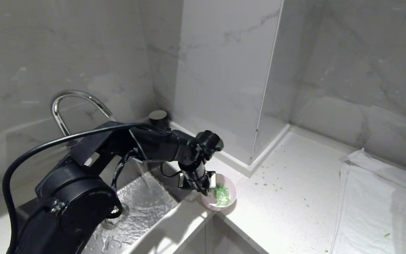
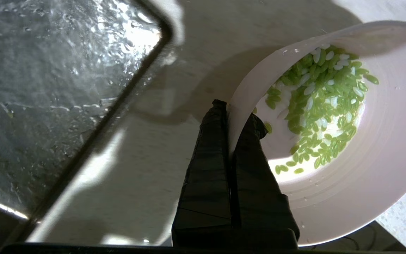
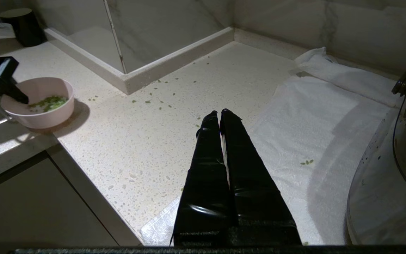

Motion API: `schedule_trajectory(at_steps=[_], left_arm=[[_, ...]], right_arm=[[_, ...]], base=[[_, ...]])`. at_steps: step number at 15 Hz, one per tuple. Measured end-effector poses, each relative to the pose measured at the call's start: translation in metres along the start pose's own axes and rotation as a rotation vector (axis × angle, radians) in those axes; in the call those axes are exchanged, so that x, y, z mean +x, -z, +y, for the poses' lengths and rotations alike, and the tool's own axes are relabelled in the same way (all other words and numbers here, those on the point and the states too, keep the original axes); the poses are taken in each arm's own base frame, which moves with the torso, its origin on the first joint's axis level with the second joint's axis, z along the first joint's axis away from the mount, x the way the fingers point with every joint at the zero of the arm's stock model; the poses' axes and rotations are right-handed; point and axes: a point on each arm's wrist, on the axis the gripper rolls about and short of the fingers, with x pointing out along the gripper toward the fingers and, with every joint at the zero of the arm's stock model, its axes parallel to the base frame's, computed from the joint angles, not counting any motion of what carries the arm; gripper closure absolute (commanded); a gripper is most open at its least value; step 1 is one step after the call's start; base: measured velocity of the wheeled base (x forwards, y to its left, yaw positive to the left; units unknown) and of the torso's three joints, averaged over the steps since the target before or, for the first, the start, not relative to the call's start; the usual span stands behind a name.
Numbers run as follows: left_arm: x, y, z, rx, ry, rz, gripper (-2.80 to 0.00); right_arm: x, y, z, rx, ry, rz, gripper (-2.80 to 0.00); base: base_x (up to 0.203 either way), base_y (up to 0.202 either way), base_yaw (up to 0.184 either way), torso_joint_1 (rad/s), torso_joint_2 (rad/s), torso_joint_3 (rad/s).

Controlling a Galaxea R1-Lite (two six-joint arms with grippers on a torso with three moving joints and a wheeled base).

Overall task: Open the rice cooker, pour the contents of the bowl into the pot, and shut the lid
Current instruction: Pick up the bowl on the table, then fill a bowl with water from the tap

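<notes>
The bowl [image 2: 365,148] runs past the picture's edge (its far rim).

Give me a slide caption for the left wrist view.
Left gripper pinching the pink bowl's rim, green grains inside, beside the wet sink.

The little pale pink bowl [image 1: 220,194] sits right at the tabletop [image 1: 294,197] corner, next to the sink [image 1: 143,208], with its rim pinched in the left claw [image 2: 232,116]. Inside, wet bright green grains [image 2: 321,106] with a few whitish ones lie piled to one side.
</notes>
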Motion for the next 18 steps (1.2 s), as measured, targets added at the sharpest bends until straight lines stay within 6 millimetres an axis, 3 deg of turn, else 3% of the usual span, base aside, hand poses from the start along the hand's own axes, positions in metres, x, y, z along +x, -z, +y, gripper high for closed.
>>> schedule_trajectory(at_steps=[8,18], left_arm=[[-0.015,-0.027,0.105,-0.223,-0.009,0.054,0.00],[-0.023,-0.035,0.203,-0.409,0.015,0.008,0.00]], right_arm=[[0.000,0.000,0.000,0.000,0.000,0.000,0.00],[0.000,0.000,0.000,0.000,0.000,0.000,0.00]], base=[[0.000,0.000,0.000,0.000,0.00,0.000],[0.000,0.000,0.000,0.000,0.00,0.000]])
